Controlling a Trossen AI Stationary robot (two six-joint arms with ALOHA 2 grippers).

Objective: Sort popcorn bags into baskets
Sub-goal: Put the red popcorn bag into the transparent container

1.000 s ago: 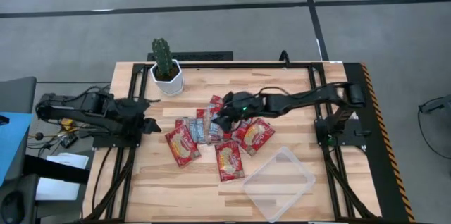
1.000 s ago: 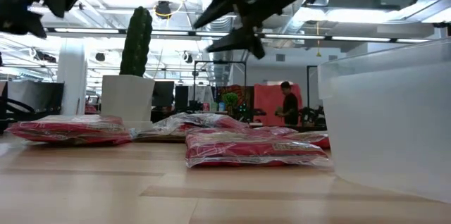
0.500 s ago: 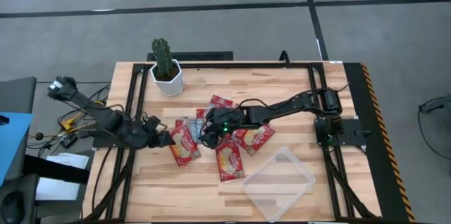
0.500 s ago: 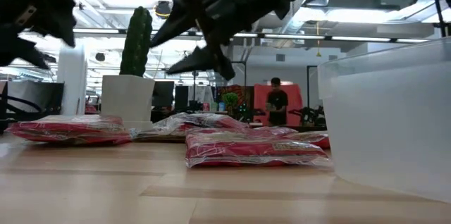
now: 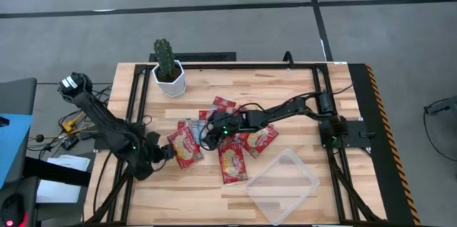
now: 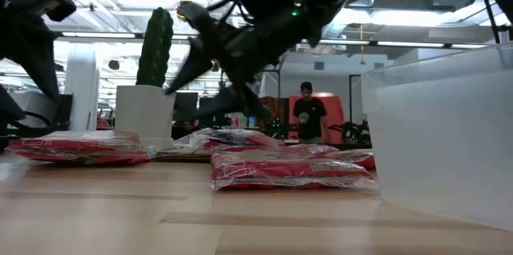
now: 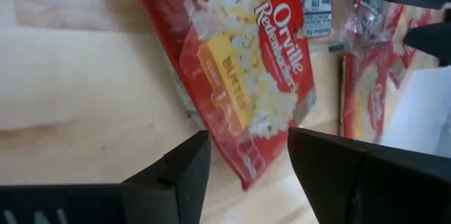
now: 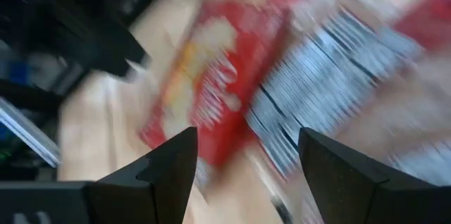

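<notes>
The left gripper [image 5: 166, 150] is low over the table [image 5: 285, 91] with its two fingers [image 7: 173, 171] spread apart, holding nothing. Right in front of them lies a wide red popcorn bag [image 7: 236, 76], flat on the wood, its near edge between the fingers. There is bare wood on the gripper's outer side.

A little farther on, the right gripper [image 5: 209, 133] hangs over the middle of the pile of popcorn bags [image 5: 221, 138], fingers apart and empty.

Past the pile, the clear tray [image 5: 283, 185] sits near the table's front edge, with nothing in it and open wood around it. The cactus pot [image 5: 169, 77] stands at the far back.
</notes>
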